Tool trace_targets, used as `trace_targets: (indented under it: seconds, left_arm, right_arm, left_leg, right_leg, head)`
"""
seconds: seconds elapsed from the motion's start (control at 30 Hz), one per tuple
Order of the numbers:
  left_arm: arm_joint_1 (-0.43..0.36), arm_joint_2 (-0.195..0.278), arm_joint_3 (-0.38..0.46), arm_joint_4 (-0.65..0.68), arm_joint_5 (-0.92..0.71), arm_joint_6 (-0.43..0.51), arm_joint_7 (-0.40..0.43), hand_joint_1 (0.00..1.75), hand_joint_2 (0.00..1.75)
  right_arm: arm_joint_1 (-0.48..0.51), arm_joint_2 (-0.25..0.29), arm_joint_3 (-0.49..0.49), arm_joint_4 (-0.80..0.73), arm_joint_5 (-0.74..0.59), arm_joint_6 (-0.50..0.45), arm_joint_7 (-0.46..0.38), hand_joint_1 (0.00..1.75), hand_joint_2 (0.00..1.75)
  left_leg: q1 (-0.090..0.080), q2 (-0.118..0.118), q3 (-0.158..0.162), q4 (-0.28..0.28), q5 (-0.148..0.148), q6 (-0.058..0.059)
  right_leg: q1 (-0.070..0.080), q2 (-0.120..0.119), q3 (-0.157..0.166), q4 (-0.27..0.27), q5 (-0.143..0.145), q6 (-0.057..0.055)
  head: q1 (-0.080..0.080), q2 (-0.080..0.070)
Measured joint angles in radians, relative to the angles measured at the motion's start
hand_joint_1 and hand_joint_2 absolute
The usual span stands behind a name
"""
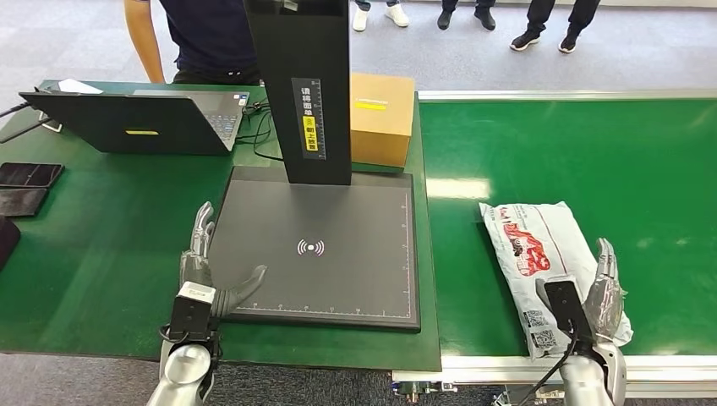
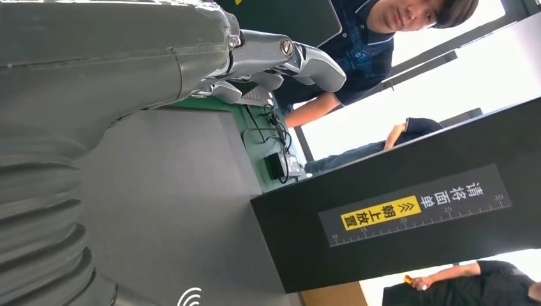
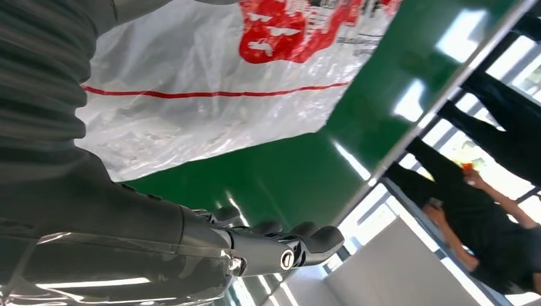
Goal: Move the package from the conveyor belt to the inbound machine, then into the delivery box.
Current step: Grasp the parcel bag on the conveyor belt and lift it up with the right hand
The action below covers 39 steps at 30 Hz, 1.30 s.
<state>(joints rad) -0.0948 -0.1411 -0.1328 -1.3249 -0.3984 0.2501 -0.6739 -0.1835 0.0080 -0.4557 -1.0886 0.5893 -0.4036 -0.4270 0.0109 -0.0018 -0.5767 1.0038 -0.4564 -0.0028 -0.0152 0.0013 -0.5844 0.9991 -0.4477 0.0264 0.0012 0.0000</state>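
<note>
The green conveyor belt (image 1: 583, 144) runs along the right side, edged by a silver rail. To its left stands the bench (image 1: 93, 254), also covered in green. On the bench lies the inbound machine (image 1: 338, 254), a dark flat scanning plate with a white wireless mark at its middle and a black upright column rising from its far edge, bearing a yellow label. Behind the plate's far right corner sits a cardboard box (image 1: 382, 118). A laptop (image 1: 135, 120) stands open at the far left of the bench, with dark phones (image 1: 25, 186) near the left edge. People stand beyond the bench and the belt.

The package (image 1: 533, 245), a white plastic mailer with red print, lies flat on the belt near its front edge. The right robot hand (image 1: 602, 288) is moving, open, over the package's near right corner, fingers straight. The left robot hand (image 1: 207, 266) is open too, fingers spread, thumb held above the plate's left front corner.
</note>
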Motion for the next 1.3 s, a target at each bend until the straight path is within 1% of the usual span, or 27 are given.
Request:
trace_targets:
  seconds: [0.13,0.23,0.33,0.5,0.83,1.17,1.2,1.3]
  left_arm:
    - [-0.001,0.000,0.000,0.000,-0.008,-0.006,0.008,0.00,1.75]
    - [-0.002,-0.001,0.000,0.000,-0.011,-0.008,0.013,0.00,1.75]
    - [-0.002,-0.001,0.000,0.000,-0.013,-0.008,0.014,0.00,1.75]
    - [-0.002,-0.002,0.000,0.000,-0.019,-0.010,0.018,0.00,1.75]
    - [-0.002,-0.006,0.000,-0.005,-0.033,-0.014,0.038,0.00,1.75]
    - [-0.001,-0.008,0.000,-0.020,-0.042,-0.017,0.049,0.00,1.75]
    - [-0.002,-0.008,0.000,-0.020,-0.042,-0.017,0.049,0.00,1.75]
    - [-0.002,-0.008,0.000,-0.020,-0.042,-0.017,0.049,0.00,1.75]
  right_arm:
    - [-0.019,-0.011,-0.035,0.070,0.039,0.013,0.041,0.00,1.75]
    - [-0.025,-0.018,-0.053,0.109,0.050,0.015,0.049,0.00,1.75]
    - [-0.030,-0.021,-0.064,0.132,0.057,0.017,0.055,0.00,1.75]
    - [-0.040,-0.022,-0.080,0.170,0.099,0.038,0.091,0.00,1.75]
    - [-0.086,-0.043,-0.101,0.311,0.197,0.076,0.161,0.00,1.75]
    - [-0.128,-0.055,-0.105,0.401,0.245,0.098,0.181,0.00,1.75]
    - [-0.130,-0.055,-0.106,0.405,0.246,0.098,0.180,0.30,1.75]
    - [-0.133,-0.055,-0.109,0.413,0.248,0.097,0.171,1.47,1.75]
  left_leg:
    - [0.000,0.000,0.000,0.000,0.000,0.000]
    - [0.000,0.000,0.000,0.000,0.000,0.000]
    - [0.000,0.000,0.000,0.000,0.000,0.000]
    - [0.000,0.000,0.000,0.000,0.000,0.000]
    - [0.000,0.000,0.000,0.000,0.000,0.000]
    - [0.000,0.001,0.006,0.000,0.000,0.000]
    - [0.000,0.001,0.006,0.000,0.000,0.000]
    - [0.000,0.001,0.007,0.000,0.000,0.000]
  right_leg:
    - [0.000,0.000,0.000,0.000,0.000,0.000]
    - [0.000,0.000,0.000,0.000,0.000,0.000]
    - [0.000,0.000,0.000,0.000,0.000,0.000]
    - [0.000,0.000,0.000,0.000,0.000,0.000]
    - [0.000,0.000,0.001,0.000,0.000,0.000]
    - [0.001,0.000,0.006,-0.001,0.000,0.000]
    - [0.000,0.000,0.007,-0.001,0.000,0.000]
    - [0.000,0.000,0.008,-0.001,0.000,0.001]
  head:
    - [0.000,0.000]
    - [0.000,0.000]
    - [0.000,0.000]
    - [0.000,0.000]
    - [0.000,0.000]
    - [0.000,0.000]
    - [0.000,0.000]
    - [0.000,0.000]
